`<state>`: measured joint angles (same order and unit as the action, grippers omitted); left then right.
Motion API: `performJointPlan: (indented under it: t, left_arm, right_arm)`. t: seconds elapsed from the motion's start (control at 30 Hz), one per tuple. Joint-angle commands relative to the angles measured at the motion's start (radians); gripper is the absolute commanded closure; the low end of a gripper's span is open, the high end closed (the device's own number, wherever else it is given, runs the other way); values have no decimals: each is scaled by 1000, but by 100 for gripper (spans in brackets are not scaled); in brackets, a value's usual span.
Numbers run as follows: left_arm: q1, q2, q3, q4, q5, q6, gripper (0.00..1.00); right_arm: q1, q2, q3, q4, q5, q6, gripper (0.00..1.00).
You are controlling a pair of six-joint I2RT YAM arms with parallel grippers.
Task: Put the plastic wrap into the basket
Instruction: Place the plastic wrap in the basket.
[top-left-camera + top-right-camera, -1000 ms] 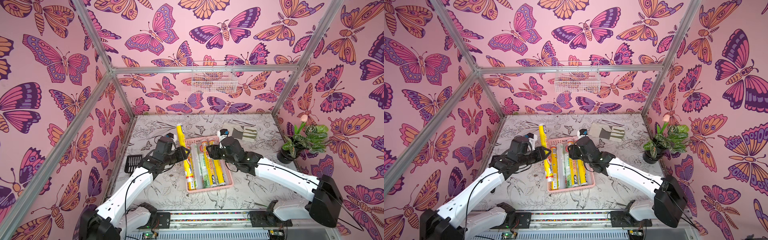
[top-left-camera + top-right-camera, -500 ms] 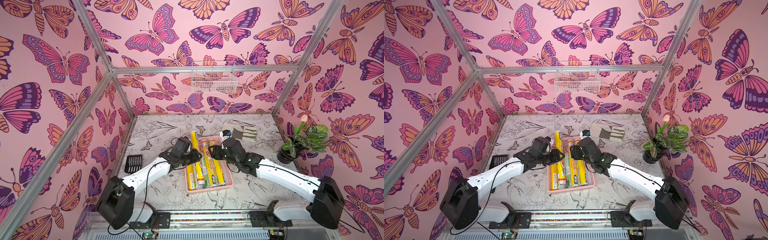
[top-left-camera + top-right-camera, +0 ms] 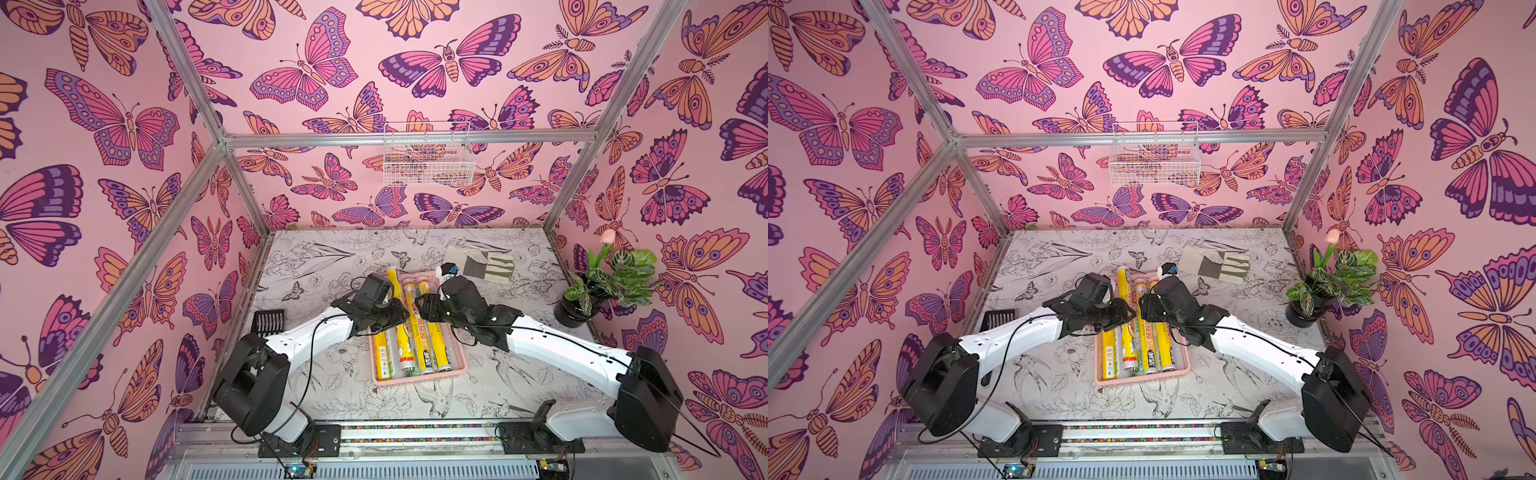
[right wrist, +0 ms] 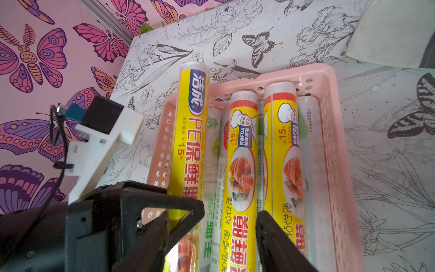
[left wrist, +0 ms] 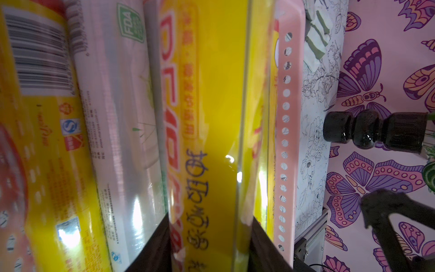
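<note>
Currently, left jaws clamp the plastic wrap roll [image 4: 191,141] overhanging the basket [image 4: 329,141] rim, apparently for seating; right jaws stand apart

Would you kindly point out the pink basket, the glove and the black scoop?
pink basket [image 3: 419,377], in a top view, on its near rim.
glove [image 3: 477,266], in a top view, on its grey palm patch.
black scoop [image 3: 269,321], in a top view, on its slotted face.

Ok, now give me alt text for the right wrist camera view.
The left gripper clamps a yellow roll of plastic wrap at one side of a pink basket, its far end sticking out past the rim. More rolls lie side by side inside, the right gripper open above them; the table is floral-print.
</note>
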<state>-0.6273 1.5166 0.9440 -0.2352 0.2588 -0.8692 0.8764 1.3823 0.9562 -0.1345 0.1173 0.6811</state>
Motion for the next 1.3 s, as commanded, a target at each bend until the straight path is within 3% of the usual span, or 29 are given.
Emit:
performJointPlan:
  t: [0.0,0.4,0.83,1.13,1.27]
  left_arm:
    - [-6,20,10,-39,1,5,77]
    - [-16,64,-2,-50,17,-20,71]
    - [-20,9,-15,-104,-16,-14,51]
    - [-18,-31,22,-185,-48,24,44]
    - [-17,-120,18,-208,-122,62,43]
  right_arm:
    - [-9,9,44,-17,-10,4,38]
    - [-16,11,55,-49,9,0,38]
    - [-40,-24,45,-87,51,-3,38]
    - [-58,-117,6,-96,144,-32,38]
    - [-67,-198,-25,-114,279,-69,38]
